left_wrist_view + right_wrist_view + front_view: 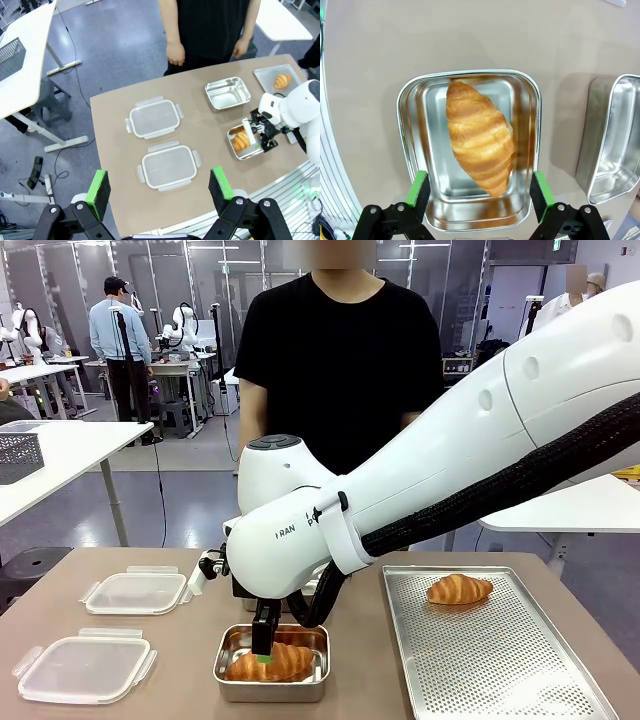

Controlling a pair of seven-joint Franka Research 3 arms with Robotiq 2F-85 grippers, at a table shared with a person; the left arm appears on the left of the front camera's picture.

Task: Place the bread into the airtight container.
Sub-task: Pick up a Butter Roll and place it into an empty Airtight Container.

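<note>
A golden croissant, the bread [480, 137], lies diagonally in a steel airtight container [402, 107] on the brown table. My right gripper [479, 189] hangs just above it, open, with one green pad on each side and neither touching the bread. In the front view the container [228, 680] with the bread [285, 662] sits at the near middle under that right gripper [266, 644]. My left gripper [158, 186] is open and empty, high over the table's near edge. A second croissant [458, 588] lies on a perforated tray [500, 670].
Two clear plastic lids [135, 592] [85, 668] lie on the left of the table. A second, empty steel container [228, 92] stands behind the first one. A person [340, 360] stands at the far side with hands down.
</note>
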